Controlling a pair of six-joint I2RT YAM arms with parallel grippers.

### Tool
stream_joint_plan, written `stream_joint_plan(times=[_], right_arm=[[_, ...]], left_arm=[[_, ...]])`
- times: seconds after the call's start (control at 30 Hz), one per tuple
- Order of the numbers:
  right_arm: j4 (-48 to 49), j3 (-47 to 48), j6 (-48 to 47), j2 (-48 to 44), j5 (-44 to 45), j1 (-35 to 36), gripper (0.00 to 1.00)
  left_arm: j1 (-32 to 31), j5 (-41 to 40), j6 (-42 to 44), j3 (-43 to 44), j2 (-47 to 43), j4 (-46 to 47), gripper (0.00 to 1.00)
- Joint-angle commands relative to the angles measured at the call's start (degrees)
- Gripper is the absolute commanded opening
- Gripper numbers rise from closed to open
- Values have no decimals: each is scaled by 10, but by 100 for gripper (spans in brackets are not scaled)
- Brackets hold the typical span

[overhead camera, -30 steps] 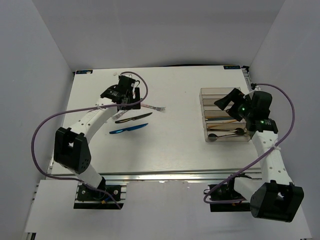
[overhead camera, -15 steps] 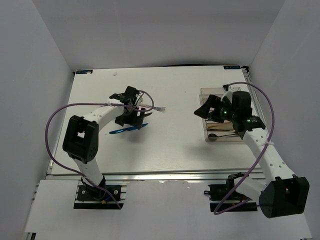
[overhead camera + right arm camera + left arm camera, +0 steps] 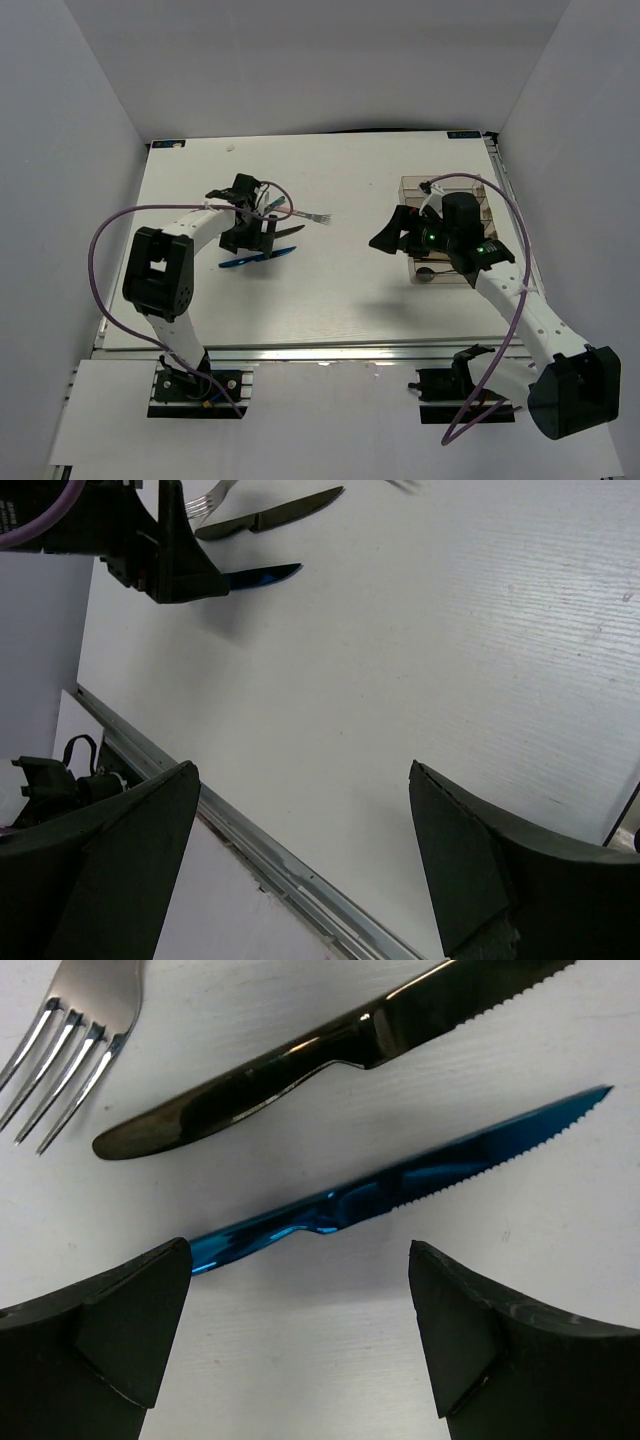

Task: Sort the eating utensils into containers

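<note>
Left gripper [image 3: 300,1260] positioned over blue knife [image 3: 400,1175] on worktop [image 3: 300,1360], left side; jaws spread wide. Black knife [image 3: 330,1045], fork [image 3: 70,1040] laid just beyond. Right gripper [image 3: 392,232] beside tray [image 3: 460,281], right side; jaws wide, nothing held.

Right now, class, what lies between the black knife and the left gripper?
The blue knife, between the black knife and the left gripper; the left wrist view shows it.

Bright, even light leaves soft shadows on the table [image 3: 330,300] and glints on the black knife [image 3: 330,1048].
</note>
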Motion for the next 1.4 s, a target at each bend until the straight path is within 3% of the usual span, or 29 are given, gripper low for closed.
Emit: stream_joint_plan(times=[0.0,0.37,0.73,0.83,1.0,1.13,1.37], right_arm=[[24,-6,3,-15,0,9,89],[17,7,6,-31,15,15,89],[7,12,8,-41,28,16,89],[3,13,7,-45,28,16,89],[-4,14,3,-49,38,16,89],[-9,15,0,-48,30,16,89],[-7,13,3,-48,25,16,89]], left_arm=[[1,9,13,12,23,19,98],[-7,13,-40,-71,33,44,98],[-166,-38,-179,-172,-5,123,88],[-184,-48,-219,-178,4,136,81],[-211,-79,-260,-170,9,150,80],[-218,-87,-283,-162,14,139,68],[-255,-110,-308,-168,-8,114,68]])
